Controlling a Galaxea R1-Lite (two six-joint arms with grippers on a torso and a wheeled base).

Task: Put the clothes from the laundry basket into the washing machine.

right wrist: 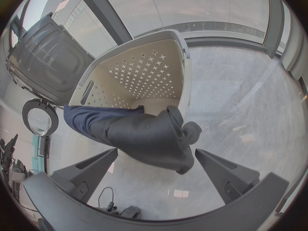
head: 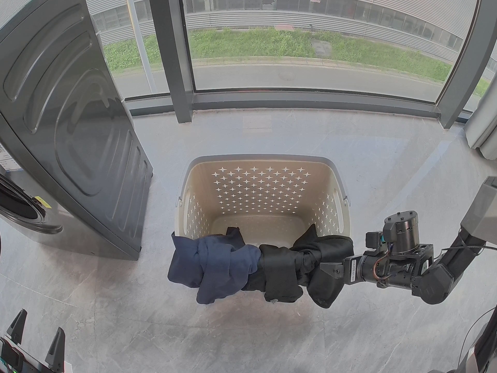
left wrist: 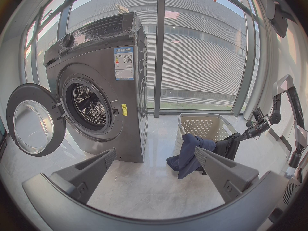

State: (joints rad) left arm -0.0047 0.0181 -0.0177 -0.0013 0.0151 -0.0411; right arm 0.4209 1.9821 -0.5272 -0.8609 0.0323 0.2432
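Head view — clothes (head: 228, 265) draped over the laundry basket's (head: 264, 158) near rim, partly outside. Right gripper (right wrist: 154, 151): jaws spread about the black end, pinching nothing. Left gripper (left wrist: 154, 150): spread, holding nothing. Risk — a shallow grasp could let the bundle slide to the floor short of the washing machine (left wrist: 131, 119).

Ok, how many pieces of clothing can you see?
2: a navy garment hanging over the near rim of the laundry basket, and a black garment beside it, toward the robot's right. Folds may hide more.
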